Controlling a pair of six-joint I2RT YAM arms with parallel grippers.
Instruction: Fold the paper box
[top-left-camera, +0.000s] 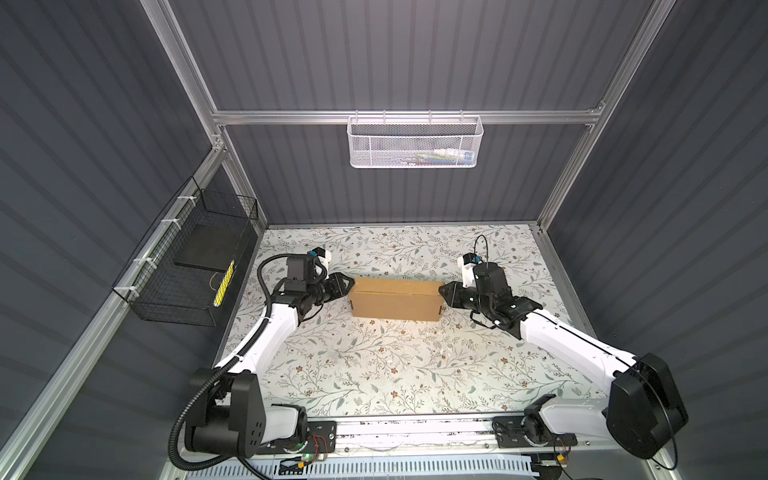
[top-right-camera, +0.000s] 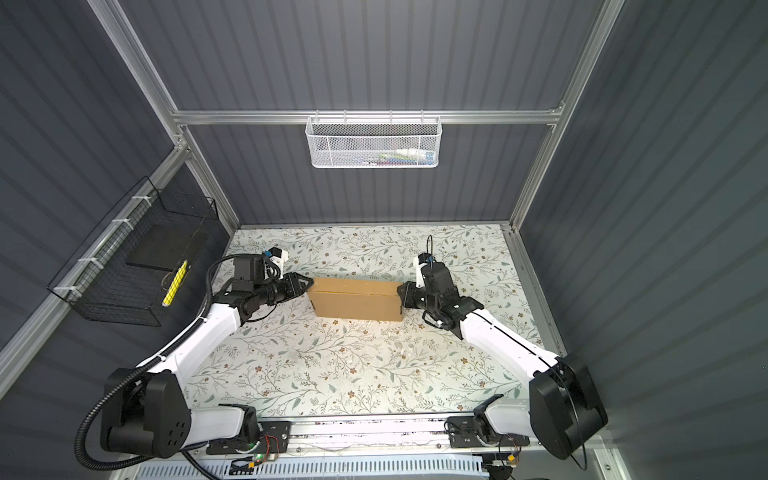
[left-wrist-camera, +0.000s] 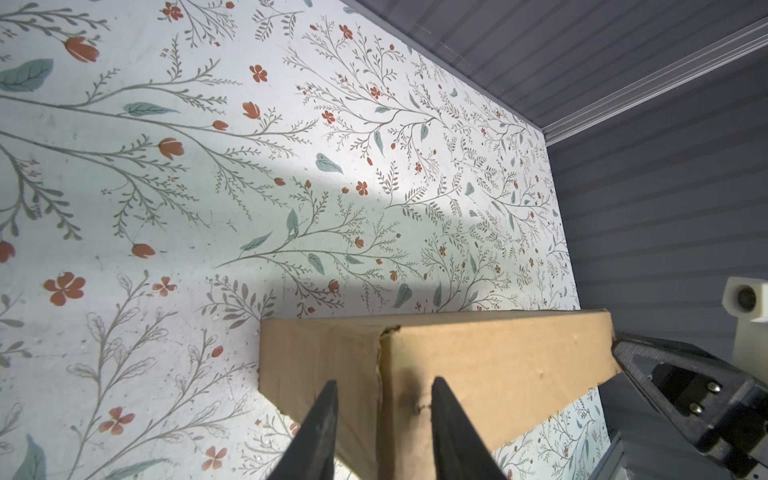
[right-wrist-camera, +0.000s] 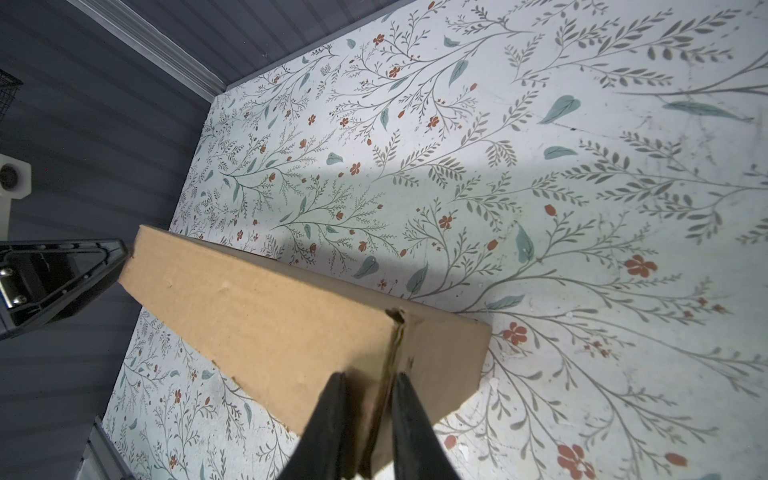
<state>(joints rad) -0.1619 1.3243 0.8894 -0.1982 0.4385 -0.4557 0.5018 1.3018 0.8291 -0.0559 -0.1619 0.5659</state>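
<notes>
The paper box (top-left-camera: 395, 299) (top-right-camera: 355, 299) is a closed brown cardboard block lying lengthwise between both arms at the middle of the table. My left gripper (top-left-camera: 350, 286) (top-right-camera: 309, 282) is at its left end. In the left wrist view the gripper (left-wrist-camera: 384, 382) is open, its fingers straddling a corner edge of the box (left-wrist-camera: 478, 365) with a gap on each side. My right gripper (top-left-camera: 442, 293) (top-right-camera: 400, 293) meets the right end. In the right wrist view this gripper (right-wrist-camera: 368, 376) is nearly closed, pinching the box (right-wrist-camera: 270, 316) at its corner seam.
The floral table top (top-left-camera: 374, 365) spreads in front of and behind the box. A white mesh basket (top-left-camera: 415, 141) hangs on the back rail. A black wire basket (top-left-camera: 195, 266) hangs on the left wall. Grey walls and aluminium posts close in three sides.
</notes>
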